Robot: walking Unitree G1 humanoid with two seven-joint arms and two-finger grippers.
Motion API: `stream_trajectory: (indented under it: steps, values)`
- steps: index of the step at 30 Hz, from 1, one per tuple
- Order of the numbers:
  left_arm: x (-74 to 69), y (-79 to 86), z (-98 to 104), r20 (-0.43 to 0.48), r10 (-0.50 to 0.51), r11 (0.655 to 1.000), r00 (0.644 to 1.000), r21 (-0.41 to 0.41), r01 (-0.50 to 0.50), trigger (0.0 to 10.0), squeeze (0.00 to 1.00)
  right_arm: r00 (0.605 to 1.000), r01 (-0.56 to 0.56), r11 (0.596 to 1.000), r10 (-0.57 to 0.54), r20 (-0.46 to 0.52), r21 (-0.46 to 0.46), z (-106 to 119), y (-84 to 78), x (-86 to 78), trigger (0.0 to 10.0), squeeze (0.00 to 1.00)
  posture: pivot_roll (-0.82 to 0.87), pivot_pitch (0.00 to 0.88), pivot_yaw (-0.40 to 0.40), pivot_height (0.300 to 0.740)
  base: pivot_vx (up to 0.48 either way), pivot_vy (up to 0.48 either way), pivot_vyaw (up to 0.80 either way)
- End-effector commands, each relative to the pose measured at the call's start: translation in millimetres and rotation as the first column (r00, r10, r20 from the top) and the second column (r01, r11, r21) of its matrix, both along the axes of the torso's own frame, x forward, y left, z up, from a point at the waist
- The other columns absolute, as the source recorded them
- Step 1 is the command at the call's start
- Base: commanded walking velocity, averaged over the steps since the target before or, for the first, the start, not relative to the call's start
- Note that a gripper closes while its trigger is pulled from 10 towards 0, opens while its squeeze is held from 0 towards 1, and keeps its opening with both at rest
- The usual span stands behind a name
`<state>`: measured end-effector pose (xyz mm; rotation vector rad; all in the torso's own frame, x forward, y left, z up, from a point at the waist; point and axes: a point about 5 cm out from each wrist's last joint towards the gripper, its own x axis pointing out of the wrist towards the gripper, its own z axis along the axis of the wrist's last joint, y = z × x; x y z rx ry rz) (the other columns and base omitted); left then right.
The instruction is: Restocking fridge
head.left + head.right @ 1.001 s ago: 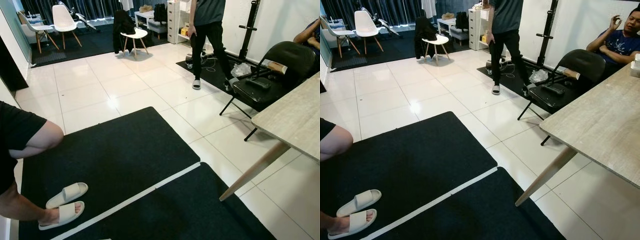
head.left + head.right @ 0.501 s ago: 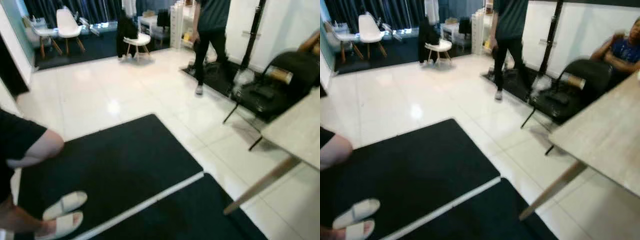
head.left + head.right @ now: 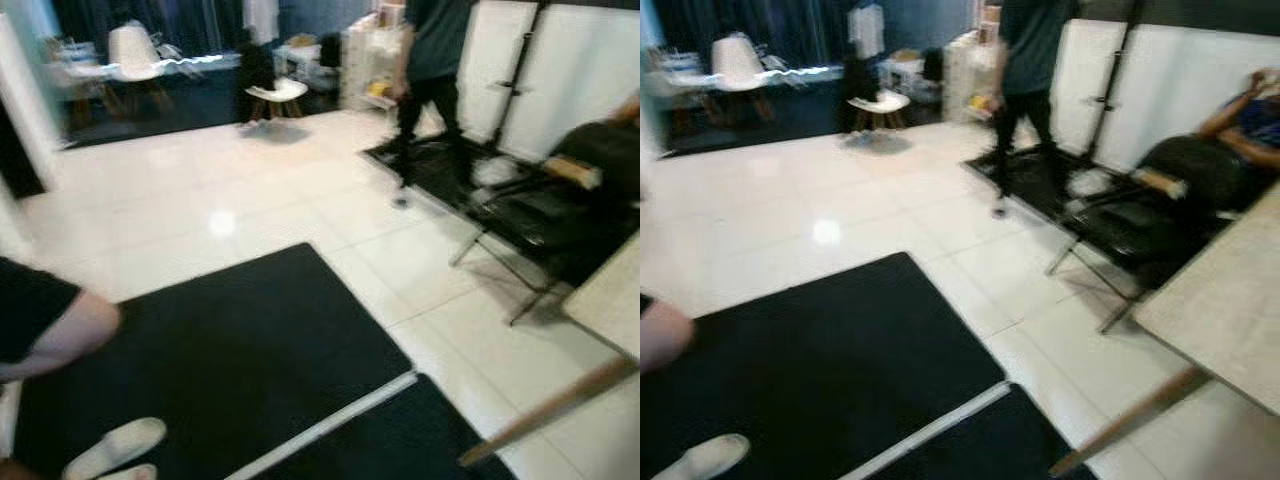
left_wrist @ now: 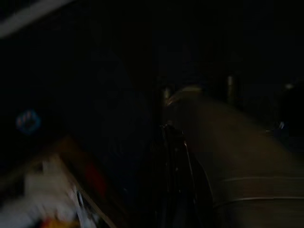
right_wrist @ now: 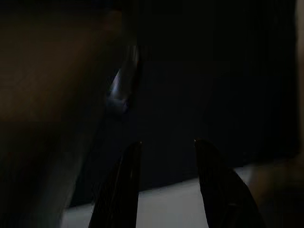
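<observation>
Right tool hangs parted (view dark).

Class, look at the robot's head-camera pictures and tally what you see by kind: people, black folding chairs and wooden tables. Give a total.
People: 3 (standing person, seated person, person at the left edge)
Black folding chair: 1
Wooden table: 1
Total: 5

The standing person is seen with legs apart, in the same pose as a second earlier.
</observation>
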<state>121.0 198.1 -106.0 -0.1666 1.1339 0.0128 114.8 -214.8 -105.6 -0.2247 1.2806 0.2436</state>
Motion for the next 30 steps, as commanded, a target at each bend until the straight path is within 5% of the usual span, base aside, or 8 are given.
stream_trajectory:
  steps: [1, 30]
  values:
    - [2.1, -1.5, 0.4, 0.006, -0.008, 1.0, 1.0, 0.002, 0.008, 10.0, 0.0, 1.0, -0.007, 1.0, 0.007, 0.016, -0.006, 2.0, -2.0, 5.5, 10.0, 0.0, -0.09, 0.0, 0.032, 0.74, 0.345, 0.0, -0.8]
    - [2.3, -1.4, 0.5, 0.007, -0.009, 1.0, 1.0, 0.001, 0.009, 10.0, 0.0, 1.0, 0.006, 1.0, -0.006, 0.029, -0.012, 2.2, -2.3, 6.2, 10.0, 0.0, -0.1, 0.0, 0.031, 0.74, 0.345, 0.0, -0.03]
